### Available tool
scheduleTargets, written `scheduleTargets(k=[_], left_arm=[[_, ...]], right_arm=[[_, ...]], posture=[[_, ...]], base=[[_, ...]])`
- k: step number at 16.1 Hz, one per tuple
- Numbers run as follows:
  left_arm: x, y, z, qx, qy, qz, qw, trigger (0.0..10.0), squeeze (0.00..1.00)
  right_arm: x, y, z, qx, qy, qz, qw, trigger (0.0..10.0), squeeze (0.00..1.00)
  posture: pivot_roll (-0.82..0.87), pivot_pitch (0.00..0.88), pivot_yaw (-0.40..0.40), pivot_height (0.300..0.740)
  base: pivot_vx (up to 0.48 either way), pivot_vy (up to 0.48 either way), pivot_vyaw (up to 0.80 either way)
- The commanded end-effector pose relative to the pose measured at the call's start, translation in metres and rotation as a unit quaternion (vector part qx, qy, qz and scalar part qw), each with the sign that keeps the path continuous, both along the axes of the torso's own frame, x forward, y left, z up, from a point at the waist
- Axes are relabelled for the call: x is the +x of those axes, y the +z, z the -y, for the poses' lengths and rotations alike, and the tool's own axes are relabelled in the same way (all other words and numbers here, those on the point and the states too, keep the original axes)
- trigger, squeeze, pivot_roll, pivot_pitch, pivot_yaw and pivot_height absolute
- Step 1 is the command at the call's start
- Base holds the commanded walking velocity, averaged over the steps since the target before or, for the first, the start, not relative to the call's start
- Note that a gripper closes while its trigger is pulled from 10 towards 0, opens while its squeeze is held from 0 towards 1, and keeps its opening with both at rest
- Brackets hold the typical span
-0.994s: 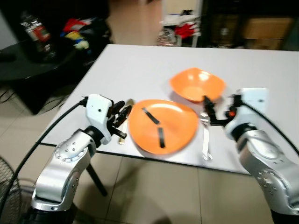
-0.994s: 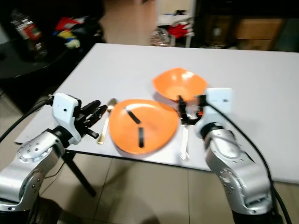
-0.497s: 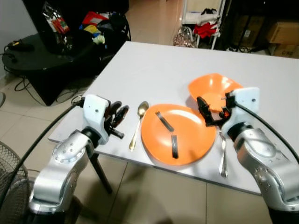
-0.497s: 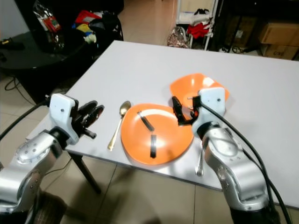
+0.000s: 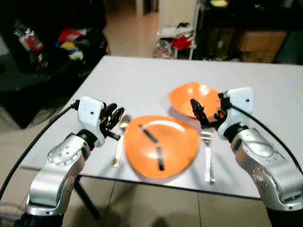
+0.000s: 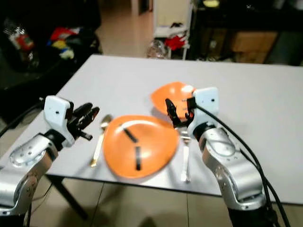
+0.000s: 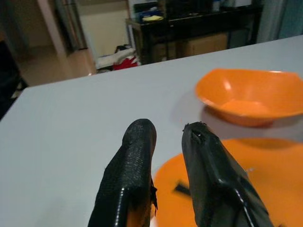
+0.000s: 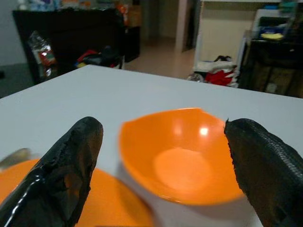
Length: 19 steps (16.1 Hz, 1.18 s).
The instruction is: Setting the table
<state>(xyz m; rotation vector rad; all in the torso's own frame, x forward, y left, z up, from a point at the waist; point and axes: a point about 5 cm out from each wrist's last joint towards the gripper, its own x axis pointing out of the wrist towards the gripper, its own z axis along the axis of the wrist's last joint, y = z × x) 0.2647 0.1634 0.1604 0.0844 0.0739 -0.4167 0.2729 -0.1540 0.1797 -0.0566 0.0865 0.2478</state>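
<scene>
— What do we have on the white table [image 5: 142,75]?

— An orange plate [image 5: 161,144] at lower centre, with an orange bowl [image 5: 189,97] just above and right of it. A gold spoon [image 5: 119,142] lies left of the plate and a silver fork [image 5: 207,158] to its right.

— And our grippers?

— Our left gripper [image 5: 115,124] hovers beside the spoon, fingers [image 7: 130,175] narrowly parted, seemingly holding nothing. Our right gripper [image 5: 199,113] hangs near the bowl's edge, spread wide and empty.
</scene>
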Motion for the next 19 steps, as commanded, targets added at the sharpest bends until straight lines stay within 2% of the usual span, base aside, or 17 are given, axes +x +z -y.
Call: scheduleTargets(k=[1, 4, 8, 10, 11, 12, 13, 16, 17, 18, 19], left_arm=[[0.0, 0.004, 0.002, 0.007, -0.005, 0.008, 1.0, 10.0, 0.0], [0.0, 0.005, 0.0, 0.009, -0.002, 0.01, 1.0, 10.0, 0.0], [0.001, 0.007, -0.004, 0.019, -0.004, 0.01, 1.0, 10.0, 0.0], [-0.001, 0.01, -0.002, 0.029, -0.034, 0.006, 0.999, 10.0, 0.0], [-0.003, 0.011, -0.003, 0.037, -0.05, 0.0, 0.998, 10.0, 0.0], [-0.006, 0.012, -0.003, 0.044, -0.067, -0.004, 0.997, 10.0, 0.0], [-0.013, 0.016, -0.001, 0.054, -0.108, -0.012, 0.993, 10.0, 0.0], [-0.024, 0.019, 0.003, 0.071, -0.165, -0.03, 0.983, 10.0, 0.0], [-0.029, 0.018, 0.004, 0.075, -0.183, -0.04, 0.98, 10.0, 0.0], [-0.032, 0.017, 0.004, 0.081, -0.192, -0.048, 0.977, 10.0, 0.0], [-0.034, 0.017, 0.003, 0.084, -0.197, -0.054, 0.975, 10.0, 0.0]], right_arm=[[0.003, 0.003, 0.007, -0.008, -0.008, 0.008, 1.0, 10.0, 1.0], [0.007, 0.003, 0.003, -0.025, 0.028, 0.008, 0.999, 10.0, 1.0], [0.026, -0.002, 0.0, -0.099, 0.099, -0.007, 0.99, 10.0, 1.0], [0.047, -0.011, -0.002, -0.169, 0.166, -0.032, 0.971, 10.0, 1.0], [0.055, -0.018, -0.003, -0.212, 0.205, -0.053, 0.954, 10.0, 1.0], [0.061, -0.021, -0.003, -0.241, 0.23, -0.069, 0.94, 10.0, 0.95], [0.069, -0.023, -0.003, -0.272, 0.252, -0.088, 0.925, 10.0, 0.0], [0.083, -0.022, -0.003, -0.305, 0.273, -0.088, 0.908, 10.0, 0.0], [0.09, -0.023, -0.002, -0.322, 0.27, -0.09, 0.903, 7.1, 0.0], [0.094, -0.025, -0.003, -0.338, 0.268, -0.094, 0.897, 1.3, 0.0], [0.096, -0.028, -0.004, -0.346, 0.276, -0.1, 0.891, 0.0, 0.0]], posture=[[-0.05, 0.0, 0.05, 0.74], [-0.05, 0.0, 0.051, 0.74], [-0.03, 0.0, 0.064, 0.74], [-0.01, 0.0, 0.074, 0.74], [0.0, 0.0, 0.075, 0.74], [0.01, 0.0, 0.075, 0.74], [0.02, 0.0, 0.075, 0.74], [0.04, 0.0, 0.072, 0.74], [0.05, 0.0, 0.068, 0.74], [0.05, 0.0, 0.064, 0.74], [0.06, 0.0, 0.061, 0.74]], base=[[0.304, 0.0, 0.0], [0.298, 0.0, 0.0], [0.206, 0.0, 0.0], [0.0, 0.0, 0.0], [0.0, 0.0, 0.0], [0.0, 0.0, 0.0], [0.0, 0.0, 0.0], [0.0, 0.0, 0.0], [0.0, 0.0, 0.0], [0.0, 0.0, 0.0], [0.0, 0.0, 0.0]])
